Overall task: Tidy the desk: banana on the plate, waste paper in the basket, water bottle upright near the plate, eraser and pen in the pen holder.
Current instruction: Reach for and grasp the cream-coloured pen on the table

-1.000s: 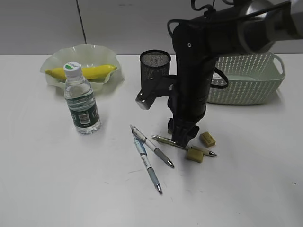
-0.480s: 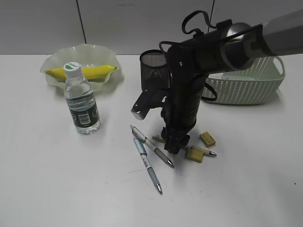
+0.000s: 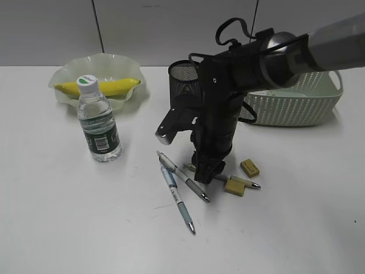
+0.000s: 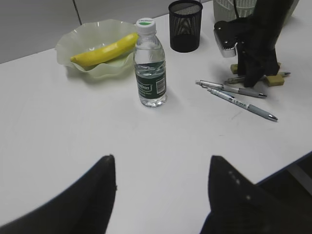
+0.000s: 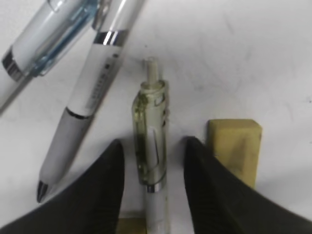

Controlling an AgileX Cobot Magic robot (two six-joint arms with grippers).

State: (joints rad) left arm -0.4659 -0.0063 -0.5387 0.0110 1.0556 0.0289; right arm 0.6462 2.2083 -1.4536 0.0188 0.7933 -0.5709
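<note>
Three pens on the worktop. Right pincer lowered, fingers straddling the olive pen, not visibly clamped. Left pincer gaping, holding nothing. Banana on plate; bottle upright nearby.

Exterior view: right gripper fingertips are buried behind the arm's own black body, so jaw gap is unreadable there. The olive pen is partly covered by that arm; both ends show, the tip end by the eraser. The basket is partly blocked by the arm, interior partly visible. Pen holder right side is occluded too.

Right wrist view: olive pen is cut off at the bottom edge, and both white pens run out of frame top-left. Contact between fingers and pen is too close to call.

Left wrist view: left gripper fingers are cropped at the bottom.
</note>
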